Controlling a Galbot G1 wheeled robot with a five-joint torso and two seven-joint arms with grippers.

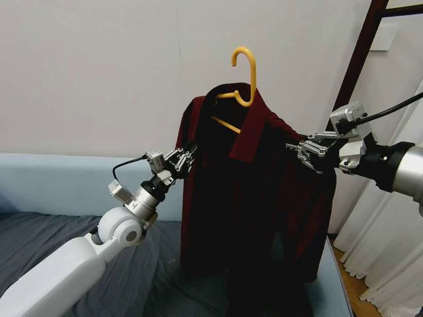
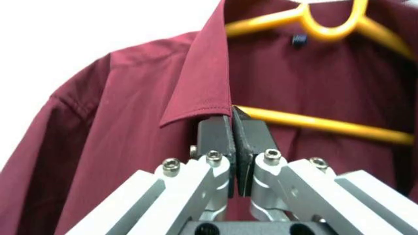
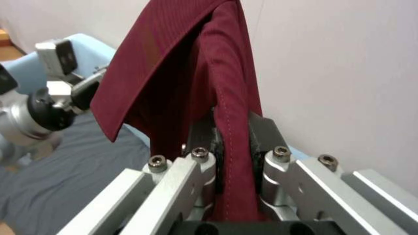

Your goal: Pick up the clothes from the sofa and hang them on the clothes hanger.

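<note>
Left arm [image 1: 66,271], white and jointed, rises from the lower corner of the head view, over the sofa [image 1: 59,181]. At its end the left gripper [image 1: 188,158] has its fingers pressed together on the front edge of the shirt [image 1: 264,191]. The left wrist view shows that pinch just under the collar's tip, with the hanger's yellow bar just beyond the fingertips.

Hanging between the two grippers, the dark red shirt has its long axis vertical. Its collar is up, above both grippers, and its hem is well below them, down by the sofa seat. The hanger [image 1: 243,66] sits inside the neck. Its hook points straight up, higher than either gripper, with the open end toward the left gripper.

On the shirt's other shoulder, the right gripper [image 1: 305,153] is clamped on a fold of cloth, slightly higher than the left gripper. In the right wrist view, red fabric runs down between its two fingers. Beyond the right gripper hangs a white curtain [image 1: 377,244].
</note>
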